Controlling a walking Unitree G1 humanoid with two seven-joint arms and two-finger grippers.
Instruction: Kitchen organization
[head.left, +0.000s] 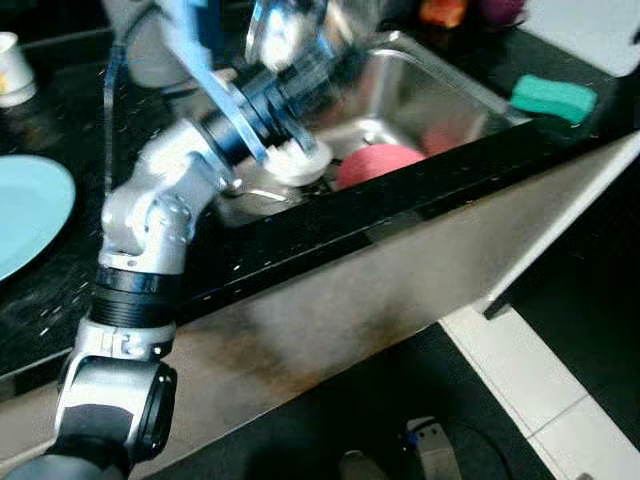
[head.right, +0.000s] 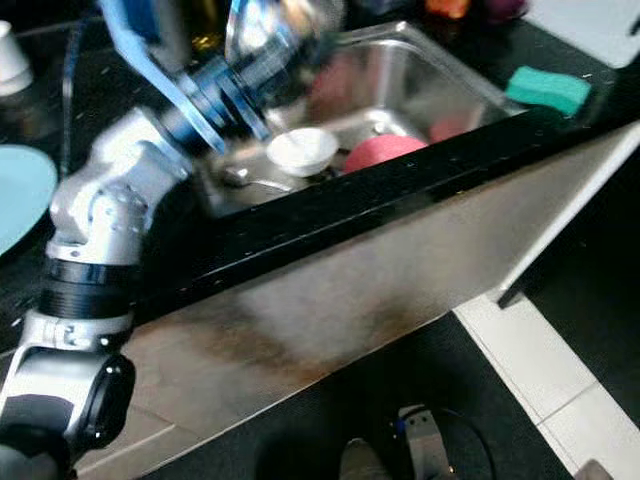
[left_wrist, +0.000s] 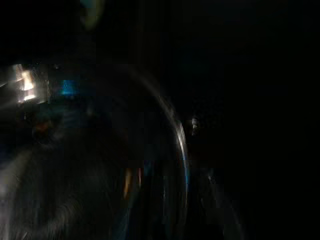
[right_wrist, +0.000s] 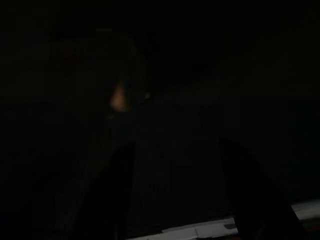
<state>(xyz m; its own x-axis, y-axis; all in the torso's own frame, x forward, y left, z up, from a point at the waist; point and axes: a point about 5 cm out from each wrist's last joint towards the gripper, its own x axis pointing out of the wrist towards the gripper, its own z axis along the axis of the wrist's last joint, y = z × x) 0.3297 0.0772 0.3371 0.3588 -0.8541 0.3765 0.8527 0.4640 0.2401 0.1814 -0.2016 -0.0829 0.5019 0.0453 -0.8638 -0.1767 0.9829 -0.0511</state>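
Silver and bulky, the robot's left arm (head.left: 140, 260) rises from the near edge of the scene and reaches across the black bench (head.left: 60, 300) toward the steel sink (head.left: 440, 85). At its far end a shiny metal bowl (head.left: 285, 30), or possibly a pan lid, the blur makes it hard to say, hangs above the sink's left side at about eleven o'clock from the basin's middle. The left gripper (head.right: 235, 75) is smeared by motion, and I cannot tell whether its fingers are pinching the bowl's rim or merely sit beside it. In the left wrist view a curved, gleaming edge (left_wrist: 177, 150) lies close before the lens, which fits the bowl being right at the hand.

Down in the basin lie a small white dish (head.right: 303, 150) and, just beside it at three o'clock, a red bowl (head.right: 385, 152). A green sponge (head.left: 553, 97) rests on the bench at the sink's two o'clock corner, and a pale blue plate (head.left: 30, 210) lies on the bench well off at nine o'clock.

Polished steel like that bowl should be light and stiff but slippery, so I would judge the rim the only sound place to grip, clamped firmly and kept level. The white dish looks breakable and wants a gentle set-down nearby.

The right gripper (right_wrist: 175, 200) hangs in darkness, its two fingers spread apart with nothing between them.
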